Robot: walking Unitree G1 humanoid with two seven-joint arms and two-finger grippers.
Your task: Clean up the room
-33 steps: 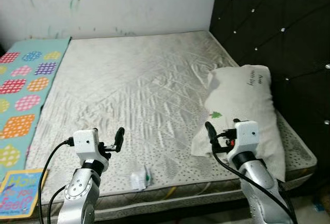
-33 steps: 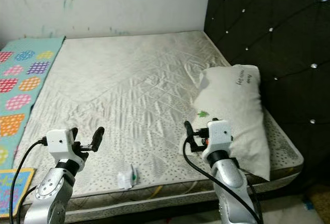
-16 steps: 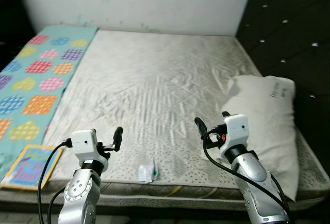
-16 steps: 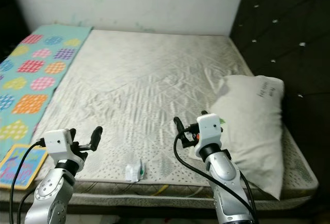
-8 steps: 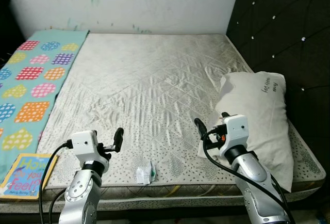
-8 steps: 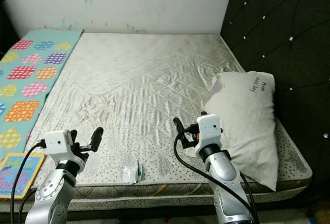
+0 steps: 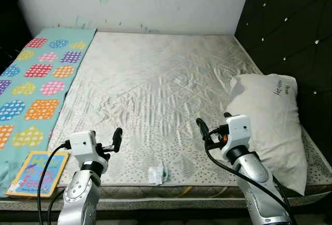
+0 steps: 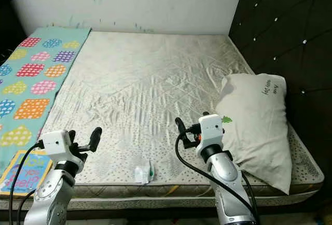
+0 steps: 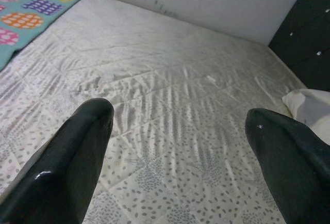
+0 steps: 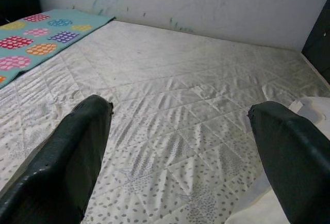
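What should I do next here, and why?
Probably lower the left gripper toward the small crumpled wrapper at the mattress's near edge. Both grippers' fingers are open and empty, and the wrapper lies between them, slightly nearer the left.

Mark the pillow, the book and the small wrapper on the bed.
pillow (image 7: 267, 116), left eye view, middle of its top face.
book (image 7: 39, 173), left eye view, centre of its cover.
small wrapper (image 7: 157, 173), left eye view, its white middle.

We see a bare quilted mattress (image 7: 155, 90). On it: white pillow (image 7: 270, 121) on its right side, patterned blanket (image 7: 36, 80) along its left edge, book (image 7: 39, 173) at near left corner, small wrapper (image 7: 157, 173) by near edge.
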